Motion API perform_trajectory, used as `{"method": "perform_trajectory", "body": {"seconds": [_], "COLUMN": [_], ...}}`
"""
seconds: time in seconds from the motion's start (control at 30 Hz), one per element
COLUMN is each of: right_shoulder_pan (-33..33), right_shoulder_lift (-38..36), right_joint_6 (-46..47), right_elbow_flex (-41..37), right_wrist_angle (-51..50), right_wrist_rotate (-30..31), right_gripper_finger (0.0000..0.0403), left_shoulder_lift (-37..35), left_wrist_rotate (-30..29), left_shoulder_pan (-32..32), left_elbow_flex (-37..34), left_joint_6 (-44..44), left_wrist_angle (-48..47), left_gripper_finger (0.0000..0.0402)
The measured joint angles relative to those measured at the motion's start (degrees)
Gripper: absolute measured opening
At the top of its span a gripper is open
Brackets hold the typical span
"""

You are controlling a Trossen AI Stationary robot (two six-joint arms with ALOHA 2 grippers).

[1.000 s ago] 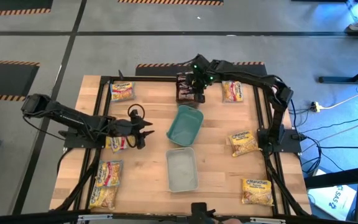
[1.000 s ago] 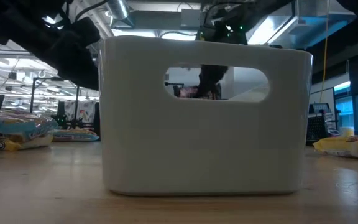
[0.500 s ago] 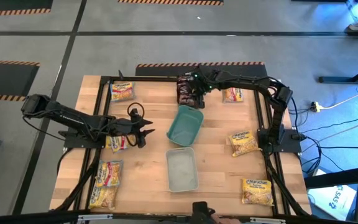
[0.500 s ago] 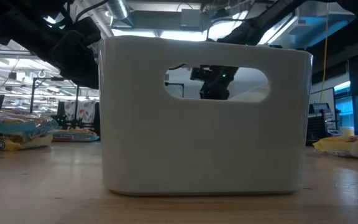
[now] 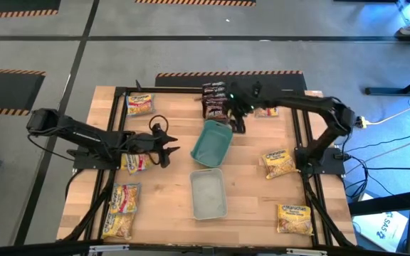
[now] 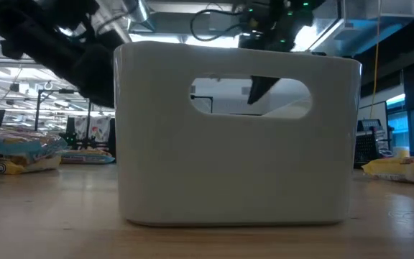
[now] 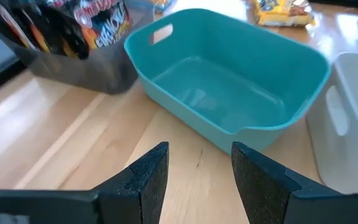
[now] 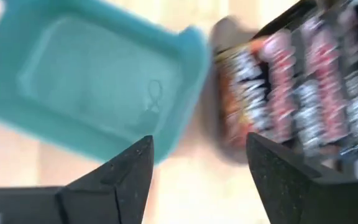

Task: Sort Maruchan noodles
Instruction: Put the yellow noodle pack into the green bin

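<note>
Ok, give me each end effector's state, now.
Left end effector: open, holding nothing.
Right end effector: open, holding nothing.

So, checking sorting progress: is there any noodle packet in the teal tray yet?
No, the left wrist view shows the teal tray with a bare floor.
</note>
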Motion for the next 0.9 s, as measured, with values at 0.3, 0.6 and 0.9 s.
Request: {"method": "perform_trajectory", "body": {"seconds": [0.3, 0.6, 0.9], "right_shoulder_pan": [8.44, 10.05, 10.04], "right_shoulder_lift": [-8.36, -7.06, -6.91], "right_joint_6": [16.06, 26.47, 24.55], "right_elbow_flex": [-25.61, -35.76, -35.76], "right_wrist_angle": [16.35, 39.54, 43.25], "right_wrist_rotate": [6.52, 8.21, 17.82], "right_gripper_finger": [0.0208, 0.019, 0.0184], "left_shoulder_lift": [11.36, 17.54, 18.51], "left_wrist_rotate": [6.37, 9.67, 12.03], "left_shoulder_pan": [3.96, 5.02, 4.99], "left_elbow_flex": [0.02, 1.13, 1.35], "left_joint_6": [-0.44, 0.8, 0.78], "left_wrist_angle": [8.32, 17.41, 19.55], "left_gripper_finger": [0.017, 0.017, 0.017]}}
